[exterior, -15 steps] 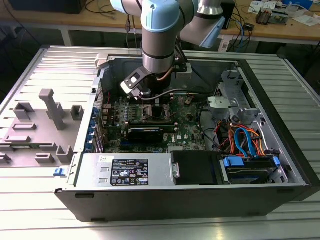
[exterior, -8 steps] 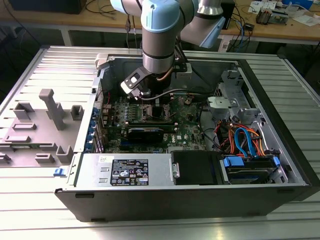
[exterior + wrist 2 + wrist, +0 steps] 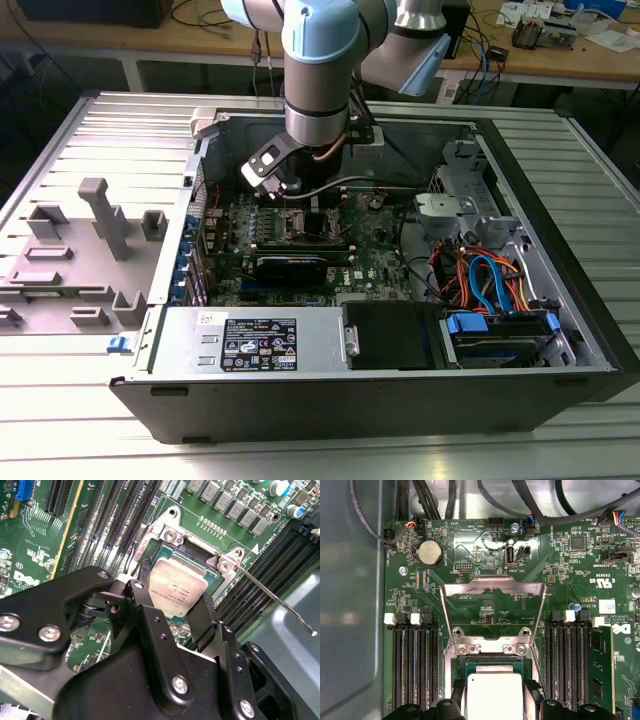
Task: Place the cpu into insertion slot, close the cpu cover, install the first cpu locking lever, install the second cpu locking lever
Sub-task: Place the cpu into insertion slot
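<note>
Gripper (image 3: 175,595) fingers (image 3: 201,615) clamped on chip (image 3: 176,586), one each side. Chip between them at socket (image 3: 152,534); seating depth unclear. Cover (image 3: 493,583) lies open beyond fingertips. Risks: tilted or offset chip bends socket pins; raised lever (image 3: 272,599) beside one finger may snag.

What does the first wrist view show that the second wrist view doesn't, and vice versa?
First wrist view: the thin silvery square cpu cover frame swung open, and a round silver coin battery. Second wrist view: a row of small grey square components. Both wrist views: the black gripper closed on the flat silvery square cpu at the square metal-framed insertion slot.
</note>
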Tool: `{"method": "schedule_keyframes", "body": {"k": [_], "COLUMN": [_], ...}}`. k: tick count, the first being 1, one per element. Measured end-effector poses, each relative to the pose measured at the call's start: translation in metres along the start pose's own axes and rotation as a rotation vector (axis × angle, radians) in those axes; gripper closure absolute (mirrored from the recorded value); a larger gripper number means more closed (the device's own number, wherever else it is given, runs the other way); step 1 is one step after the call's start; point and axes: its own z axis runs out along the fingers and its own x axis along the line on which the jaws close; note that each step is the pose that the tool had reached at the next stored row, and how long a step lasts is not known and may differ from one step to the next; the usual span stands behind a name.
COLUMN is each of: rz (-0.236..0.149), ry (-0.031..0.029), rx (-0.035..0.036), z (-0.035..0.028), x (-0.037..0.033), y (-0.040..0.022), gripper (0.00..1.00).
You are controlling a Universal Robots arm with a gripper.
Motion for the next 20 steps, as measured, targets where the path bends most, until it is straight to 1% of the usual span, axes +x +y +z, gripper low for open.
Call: {"method": "schedule_keyframes", "body": {"k": [1,2,13,17,20], "rz": [0.011,0.013,0.013,0.013,0.013], "ry": [-0.0003,-0.0003,-0.0003,-0.0003,-0.0008], "rx": [-0.0002,-0.0003,-0.0002,-0.0003,-0.0004], "z": [0.0,0.0001,0.0014,-0.0008,-0.0009], "x": [0.0,0.0,0.0014,0.0015,0.0015], "y": [0.0,0.0,0.0003,0.0003,0.0004], "gripper": [0.46,0.46,0.46,0.46,0.46]}}
